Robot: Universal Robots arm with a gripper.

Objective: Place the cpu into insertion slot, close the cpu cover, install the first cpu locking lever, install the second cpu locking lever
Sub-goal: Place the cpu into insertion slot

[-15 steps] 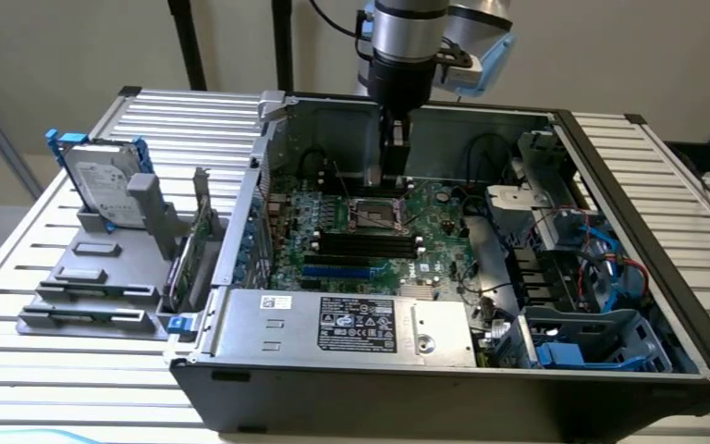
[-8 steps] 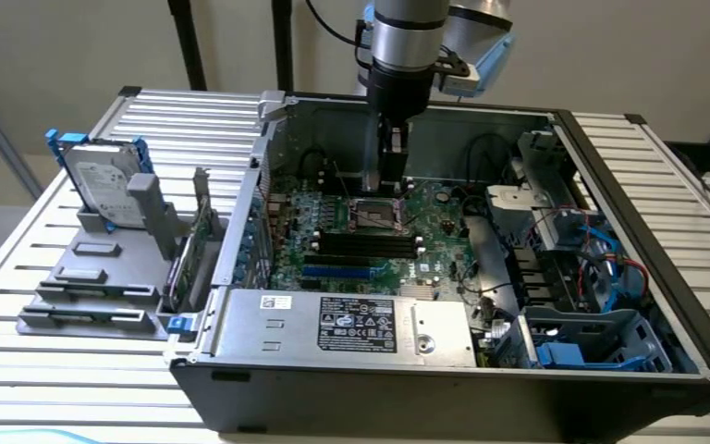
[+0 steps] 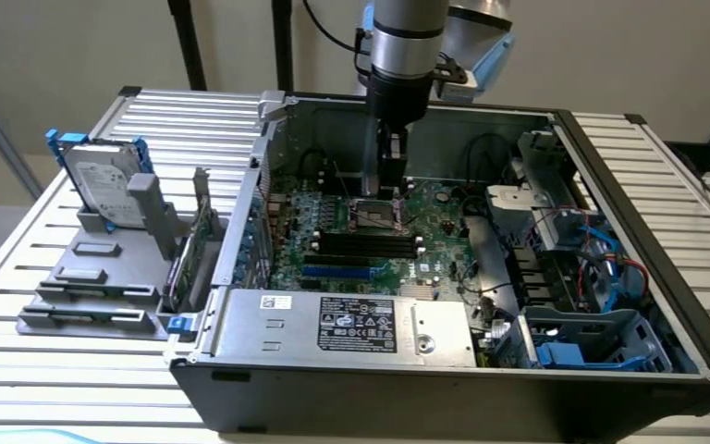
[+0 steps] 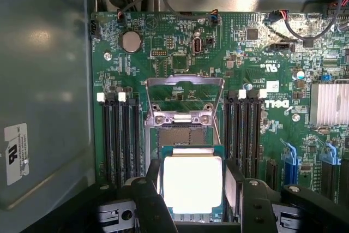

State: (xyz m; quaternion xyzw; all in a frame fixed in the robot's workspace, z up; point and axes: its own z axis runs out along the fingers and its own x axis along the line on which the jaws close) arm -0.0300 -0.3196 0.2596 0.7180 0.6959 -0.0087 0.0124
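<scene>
In the wrist view the cpu [image 4: 192,186], a bright silvery square with a thin green edge, sits between my gripper's [image 4: 192,183] two fingers [image 4: 154,181], whose pads press its opposite sides. It hangs just over the near part of the insertion slot [image 4: 178,135], a dark socket on the green motherboard. The cpu cover [image 4: 184,82] is swung up and open beyond the slot. A thin wire locking lever [image 4: 216,130] runs along the slot's side. In the exterior view my gripper [image 3: 388,180] reaches down into the computer case, right above the insertion slot [image 3: 377,215].
Long black memory slots [image 4: 121,135] [image 4: 246,135] flank the socket. A finned heatsink [image 4: 330,102] sits further off. The power supply [image 3: 343,324] fills the case's front; blue cables [image 3: 602,259] lie at the exterior view's right. A hard drive [image 3: 103,185] stands outside the case.
</scene>
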